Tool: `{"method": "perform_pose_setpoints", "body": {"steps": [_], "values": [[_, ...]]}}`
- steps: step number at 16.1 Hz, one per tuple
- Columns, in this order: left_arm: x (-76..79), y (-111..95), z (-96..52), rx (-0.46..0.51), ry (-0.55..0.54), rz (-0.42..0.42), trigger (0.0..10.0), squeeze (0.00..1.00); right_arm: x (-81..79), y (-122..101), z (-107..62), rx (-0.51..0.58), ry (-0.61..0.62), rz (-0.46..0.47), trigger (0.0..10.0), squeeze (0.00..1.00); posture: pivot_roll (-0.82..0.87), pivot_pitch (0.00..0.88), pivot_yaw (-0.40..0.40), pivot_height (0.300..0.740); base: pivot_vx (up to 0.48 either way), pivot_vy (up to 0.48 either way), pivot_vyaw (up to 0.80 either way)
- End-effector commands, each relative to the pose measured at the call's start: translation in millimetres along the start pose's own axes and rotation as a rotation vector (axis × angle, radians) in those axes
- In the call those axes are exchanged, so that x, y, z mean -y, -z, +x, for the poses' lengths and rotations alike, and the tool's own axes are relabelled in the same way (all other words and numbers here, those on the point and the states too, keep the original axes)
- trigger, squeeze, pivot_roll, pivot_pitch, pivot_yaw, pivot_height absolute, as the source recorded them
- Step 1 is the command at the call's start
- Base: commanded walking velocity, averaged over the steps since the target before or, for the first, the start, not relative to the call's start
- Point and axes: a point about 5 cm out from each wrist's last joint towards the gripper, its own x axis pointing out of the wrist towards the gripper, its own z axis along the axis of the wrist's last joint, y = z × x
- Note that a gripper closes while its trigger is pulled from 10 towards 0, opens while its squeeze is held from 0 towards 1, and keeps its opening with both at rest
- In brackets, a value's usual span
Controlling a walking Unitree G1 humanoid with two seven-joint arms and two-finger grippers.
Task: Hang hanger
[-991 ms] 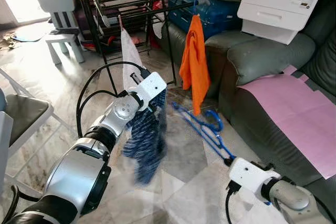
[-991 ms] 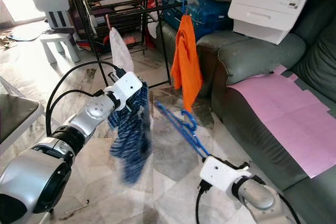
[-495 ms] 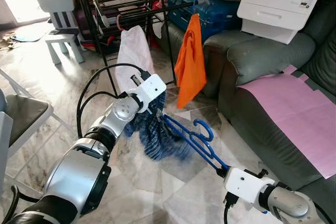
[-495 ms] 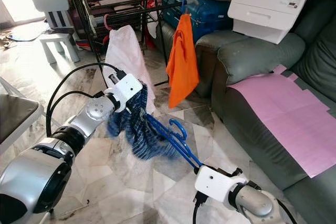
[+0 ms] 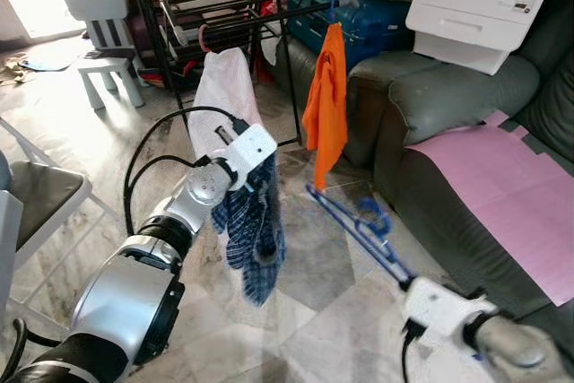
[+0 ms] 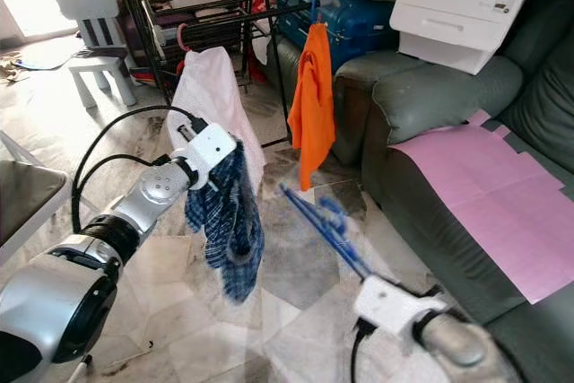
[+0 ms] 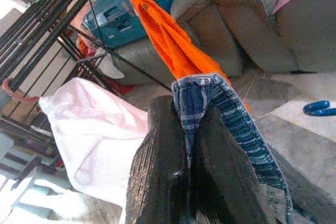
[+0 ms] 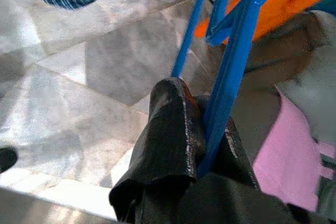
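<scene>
White kid's chair (image 5: 101,20) at far left on the floor (image 5: 63,132), w/ black drying rack (image 5: 206,6) just right of it. White cloth (image 5: 218,87) hangs off the rack's lower rail, near the rack's front edge. Left gripper (image 7: 188,129) is held mid-air in front of the rack, fingers pressed together on a fold of blue plaid cloth (image 5: 254,230); the cloth dangles free below it, above the floor tiles. Orange cloth (image 5: 327,105) hangs from the rack's right end, next to a blue suitcase (image 5: 359,15) & the grey sofa (image 5: 448,96). Blue hanger (image 5: 354,221) sits right of the plaid cloth, apart from it, tilted low over the floor, hook end blurred. Right gripper (image 8: 207,140) low at right, by the sofa's front edge, pinching the hanger's bars. Pink sheet (image 5: 502,186) on the sofa seat; white box (image 5: 475,6) w/ red cloth on top of the sofa arm.
</scene>
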Motion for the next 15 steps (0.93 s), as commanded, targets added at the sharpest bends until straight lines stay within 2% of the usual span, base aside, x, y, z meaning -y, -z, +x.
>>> {"method": "perform_pose_setpoints", "body": {"steps": [1,5,7,9,13,15], "values": [[-5.3,0,-0.2,-0.011,-0.024,0.018,10.0,0.0,-3.6,-10,-4.9,0.042,-0.045,0.004,10.0,0.0,-0.05,0.0,0.068,0.74,0.0,0.0,0.0],[-5.7,0,-0.3,-0.009,-0.025,0.003,10.0,0.0,-15.8,-10,-15.2,0.04,-0.163,0.004,10.0,0.0,-0.06,0.0,0.067,0.74,0.0,0.0,0.0],[-4.1,0,-0.3,0.0,-0.013,-0.006,10.0,0.0,-16.0,-9,-16.0,0.037,-0.165,0.005,10.0,0.0,-0.06,0.0,0.067,0.74,0.0,0.0,0.0],[-2.9,-1,-0.3,0.009,0.002,-0.015,10.0,0.0,-13.4,-7,-17.4,0.014,-0.153,-0.012,10.0,0.0,-0.05,0.0,0.067,0.74,0.0,0.0,0.0],[-3.9,2,-2.1,0.007,0.007,-0.003,10.0,0.0,2.6,-8,-23.0,0.02,-0.08,-0.033,10.0,0.0,-0.06,0.0,0.068,0.74,0.0,0.0,0.0],[0.5,-6,-1.8,0.078,0.068,0.021,10.0,0.0,7.2,-5,-23.1,0.003,-0.059,-0.049,10.0,0.0,-0.06,0.0,0.064,0.74,0.0,0.0,0.0]]}}
